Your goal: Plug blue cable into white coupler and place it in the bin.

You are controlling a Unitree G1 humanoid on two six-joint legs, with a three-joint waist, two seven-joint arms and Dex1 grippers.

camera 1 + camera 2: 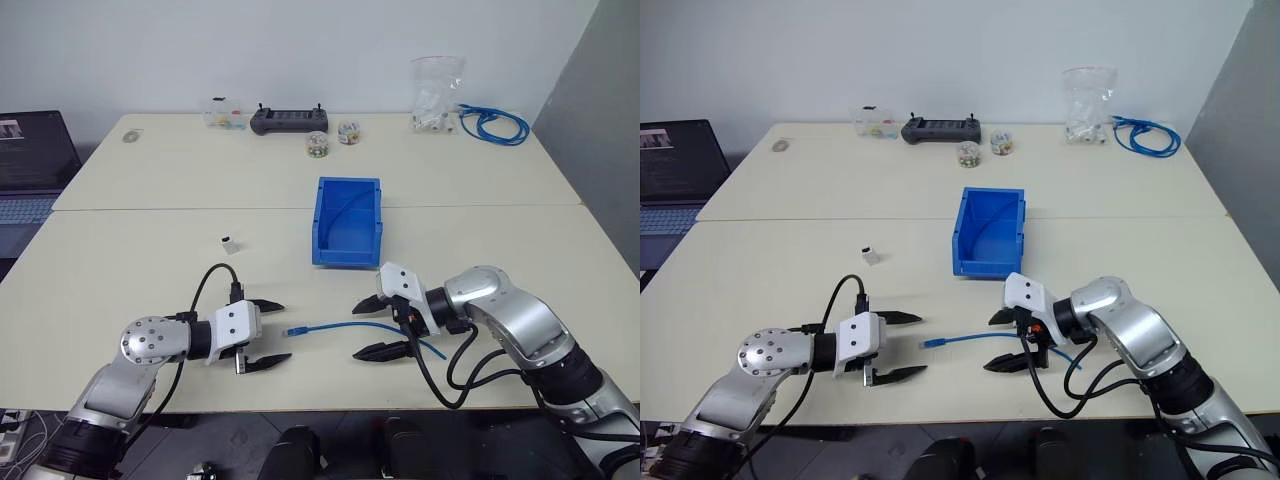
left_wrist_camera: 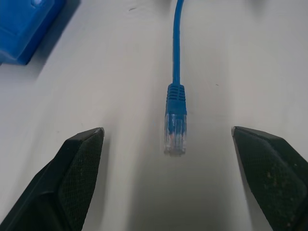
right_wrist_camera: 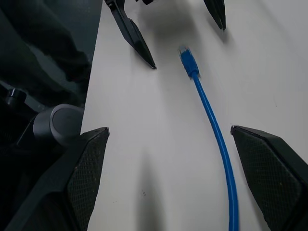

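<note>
Fingers of both hands spread apart, blue cable lying loose between them.

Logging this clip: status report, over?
Left gripper and right gripper open, empty. Blue cable flat on table between them. White coupler apart, unplugged. Path clear.

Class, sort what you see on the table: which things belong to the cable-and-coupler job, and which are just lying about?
Belong to the job:
- blue cable, lying between the two open grippers
- white coupler
- blue bin

Just lying about:
- coiled cable bundle
- clear bag of parts
- black controller
- two small jars
- laptop
</note>
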